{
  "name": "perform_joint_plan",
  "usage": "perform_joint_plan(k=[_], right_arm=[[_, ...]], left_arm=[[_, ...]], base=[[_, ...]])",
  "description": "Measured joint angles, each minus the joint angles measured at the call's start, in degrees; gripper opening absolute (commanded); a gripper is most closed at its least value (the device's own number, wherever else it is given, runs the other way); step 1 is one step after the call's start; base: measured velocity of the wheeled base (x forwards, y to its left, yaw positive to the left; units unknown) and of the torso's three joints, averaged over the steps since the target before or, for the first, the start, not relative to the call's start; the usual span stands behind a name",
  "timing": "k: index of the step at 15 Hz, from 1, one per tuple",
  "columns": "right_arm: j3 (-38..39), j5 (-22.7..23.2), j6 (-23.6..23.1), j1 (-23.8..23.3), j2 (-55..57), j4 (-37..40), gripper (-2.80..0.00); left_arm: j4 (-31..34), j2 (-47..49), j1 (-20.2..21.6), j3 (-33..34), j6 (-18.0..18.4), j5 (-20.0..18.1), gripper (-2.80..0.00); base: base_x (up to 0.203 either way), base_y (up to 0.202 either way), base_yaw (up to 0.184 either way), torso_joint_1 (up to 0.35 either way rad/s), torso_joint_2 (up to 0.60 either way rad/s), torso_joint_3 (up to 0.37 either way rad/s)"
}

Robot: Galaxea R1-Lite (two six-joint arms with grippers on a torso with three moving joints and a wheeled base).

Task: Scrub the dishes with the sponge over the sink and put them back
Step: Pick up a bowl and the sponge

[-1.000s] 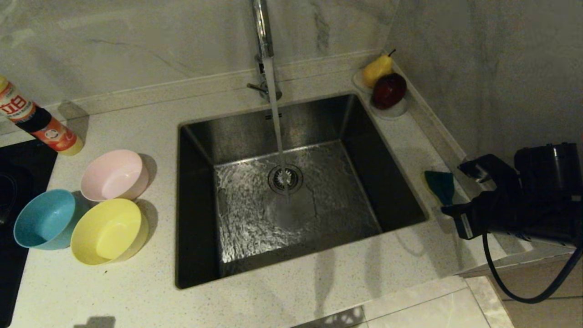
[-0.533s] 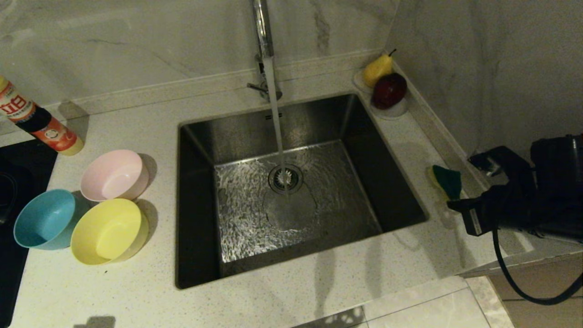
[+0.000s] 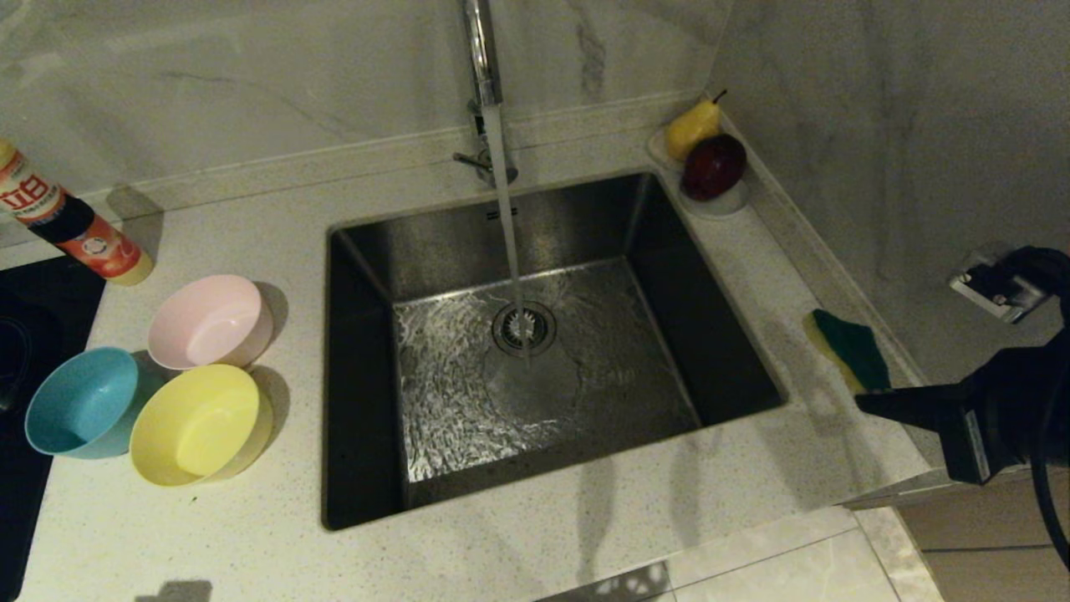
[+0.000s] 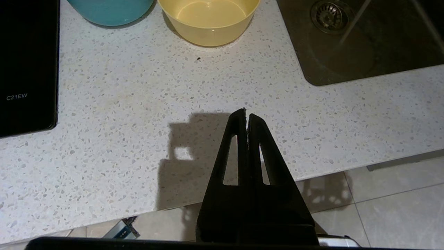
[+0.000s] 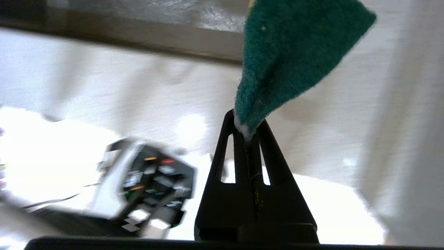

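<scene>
Right wrist view: right gripper clenched on a corner of the sponge, lifted beside the sink, presumably for scrubbing the bowls; left gripper closed, parked.

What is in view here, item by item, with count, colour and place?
bowls: three, pink, blue, yellow, counter left of the sink
sink: one, steel, centre; tap running
sponge: one, green and yellow, lifted right of the sink
bottle: one, red and white, far left
fruit: yellow pear, dark red apple, on white saucers, back right corner
cooktop: one, black, far left
left gripper: jaws shut, over the near counter edge
right gripper: jaws shut on the sponge corner
</scene>
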Motion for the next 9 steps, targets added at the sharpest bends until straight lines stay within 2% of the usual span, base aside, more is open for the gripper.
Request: perform_joint_plan(k=[4,6,7,9], right_arm=[[-0.1,-0.7,6.5,10.1,-4.0,4.0,-2.8],[-0.1,-3.0,10.4,14.6,-5.0,5.0,-2.8],[0.0,-3.8,12.5,16.0,-5.3,5.1,-2.8],[0.1,-3.9,13.8,17.2,-5.2,5.2,-2.8]], left_arm=[[0.0,0.0,0.0,0.0,0.0,0.0,-2.8],[0.0,0.0,0.0,0.0,0.0,0.0,-2.8],[0.0,0.0,0.0,0.0,0.0,0.0,-2.8],[0.0,0.0,0.0,0.0,0.1,0.1,-2.8]], base=[[0.0,0.0,0.0,0.0,0.0,0.0],[0.0,0.0,0.0,0.0,0.0,0.0],[0.0,0.0,0.0,0.0,0.0,0.0],[0.0,0.0,0.0,0.0,0.0,0.0]])
